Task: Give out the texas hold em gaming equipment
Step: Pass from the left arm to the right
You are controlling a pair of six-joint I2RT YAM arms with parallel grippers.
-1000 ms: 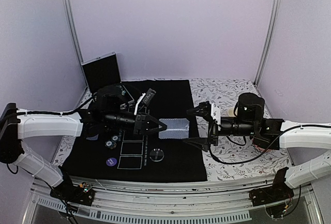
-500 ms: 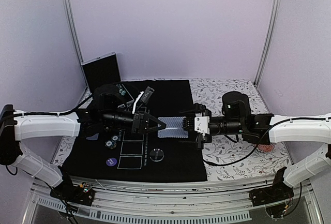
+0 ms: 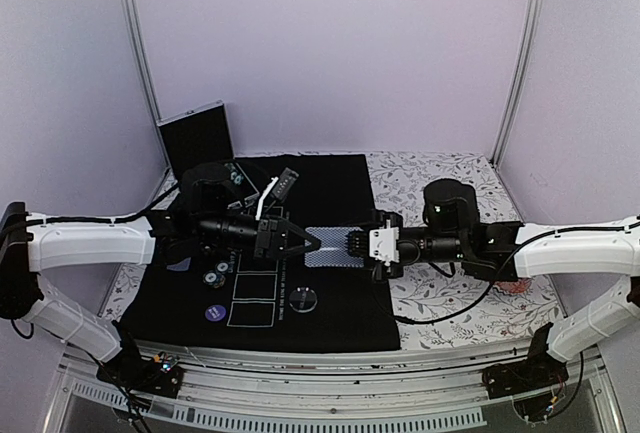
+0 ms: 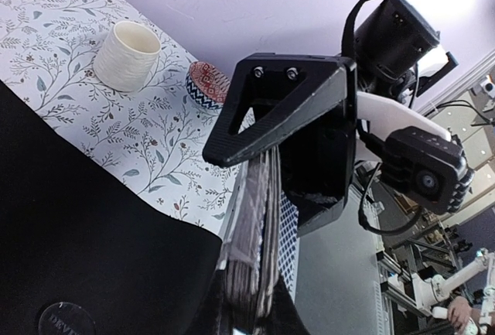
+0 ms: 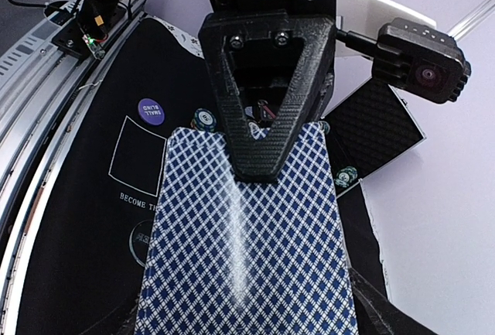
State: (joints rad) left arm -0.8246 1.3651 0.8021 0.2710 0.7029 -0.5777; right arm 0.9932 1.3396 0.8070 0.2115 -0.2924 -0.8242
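Observation:
A deck of lattice-backed playing cards [image 3: 330,246] hangs tilted above the black mat [image 3: 330,325], and my left gripper [image 3: 305,244] is shut on its left end, one finger [image 5: 267,118] lying on the top card [image 5: 247,234]. My right gripper [image 3: 358,245] is at the deck's right end, jaws open with a finger at each side edge; I cannot tell whether they touch. In the left wrist view the cards [image 4: 259,219] show edge-on. Striped poker chips [image 3: 215,275], a purple-blue disc [image 3: 214,312] and a clear disc [image 3: 304,299] lie on the mat.
An open black case [image 3: 197,138] stands at the mat's back left corner. A cream cup [image 4: 126,56] and a small reddish patterned dish [image 4: 209,85] sit on the floral cloth [image 3: 450,303] to the right. Metal rails [image 3: 300,373] run along the near edge.
My right gripper has moved left from the floral cloth to the deck's right end, and its jaws have narrowed around it. The left gripper and the cards stay where they were.

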